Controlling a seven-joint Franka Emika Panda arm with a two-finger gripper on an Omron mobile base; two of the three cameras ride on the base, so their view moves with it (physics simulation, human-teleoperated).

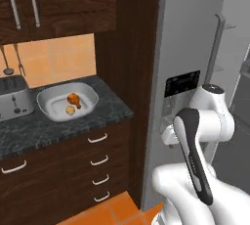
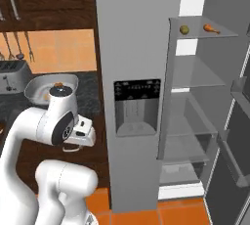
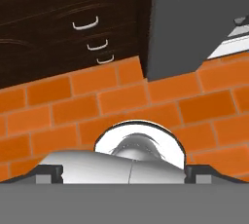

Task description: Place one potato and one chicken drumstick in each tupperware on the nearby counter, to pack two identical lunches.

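We see one tupperware (image 1: 67,101) packed on the worktop (image 1: 29,131); fridge shelf (image 2: 215,35) potato (image 2: 184,30) and drumstick (image 2: 211,28) remain; our hand is released, empty.

Lighting: even, diffuse, rendered; no single source evident. Shadows: soft and faint, a dim patch under the tupperware (image 1: 49,102) rim on the counter (image 1: 58,126); cabinet wood stays very dark. Glare: mild sheen on the toaster (image 1: 14,99) and the arm's white shell. Sharpness: low resolution throughout, edges soft and jagged, handles slightly blurred. Distortion: hand view looks steeply down, floor tiles (image 3: 121,96) converging; no edge warping seen.
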